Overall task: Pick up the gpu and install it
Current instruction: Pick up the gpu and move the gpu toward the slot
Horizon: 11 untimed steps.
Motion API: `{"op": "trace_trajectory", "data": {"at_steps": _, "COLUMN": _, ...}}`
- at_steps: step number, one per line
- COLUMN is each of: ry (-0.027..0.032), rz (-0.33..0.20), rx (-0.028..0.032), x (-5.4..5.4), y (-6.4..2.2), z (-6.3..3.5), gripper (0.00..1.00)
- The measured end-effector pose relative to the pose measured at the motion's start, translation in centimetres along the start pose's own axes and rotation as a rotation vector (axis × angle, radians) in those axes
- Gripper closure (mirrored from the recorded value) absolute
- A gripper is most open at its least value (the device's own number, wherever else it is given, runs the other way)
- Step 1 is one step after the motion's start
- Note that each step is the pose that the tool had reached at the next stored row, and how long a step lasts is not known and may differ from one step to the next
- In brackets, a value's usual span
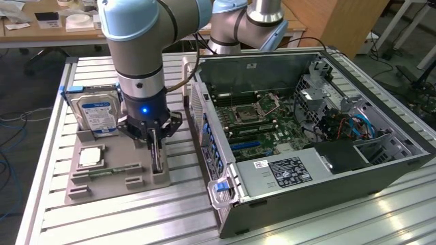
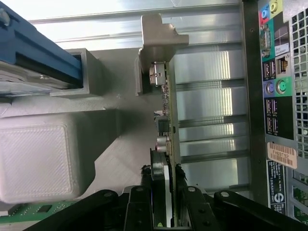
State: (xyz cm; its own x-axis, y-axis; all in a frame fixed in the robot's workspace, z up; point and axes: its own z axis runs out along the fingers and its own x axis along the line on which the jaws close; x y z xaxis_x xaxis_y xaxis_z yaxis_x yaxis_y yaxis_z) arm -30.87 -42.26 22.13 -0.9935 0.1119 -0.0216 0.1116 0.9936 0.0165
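Observation:
The gpu (image 1: 158, 159) is a thin dark green card standing on edge in a slot of the grey holder tray (image 1: 112, 153), at the exterior view's left of the open computer case (image 1: 381, 168). My gripper (image 1: 155, 140) reaches straight down onto it. In the wrist view the gpu (image 2: 169, 115) is seen edge-on, with its silvery bracket (image 2: 156, 36) at the far end beside a grey holder post. My gripper (image 2: 163, 185) has one black finger on each face of the card and is shut on it. The card's lower edge still looks seated in the holder.
A silver hard drive (image 1: 97, 115) in a blue carrier stands at the tray's back, with a processor (image 1: 91, 157) and memory stick (image 1: 109, 171) in front. The motherboard (image 1: 256, 122) lies exposed inside the case. The case's rear ports (image 2: 274, 91) are close beside the card.

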Motion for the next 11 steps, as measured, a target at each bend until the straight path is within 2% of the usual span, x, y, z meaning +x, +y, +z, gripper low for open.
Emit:
{"op": "trace_trajectory", "data": {"at_steps": 6, "ry": 0.0002, "rz": 0.0, "rx": 0.0, "x": 0.0, "y": 0.02, "z": -1.31, "gripper": 0.72}}
{"op": "trace_trajectory", "data": {"at_steps": 11, "ry": 0.0001, "rz": 0.0, "rx": 0.0, "x": 0.0, "y": 0.02, "z": -1.88, "gripper": 0.72}}
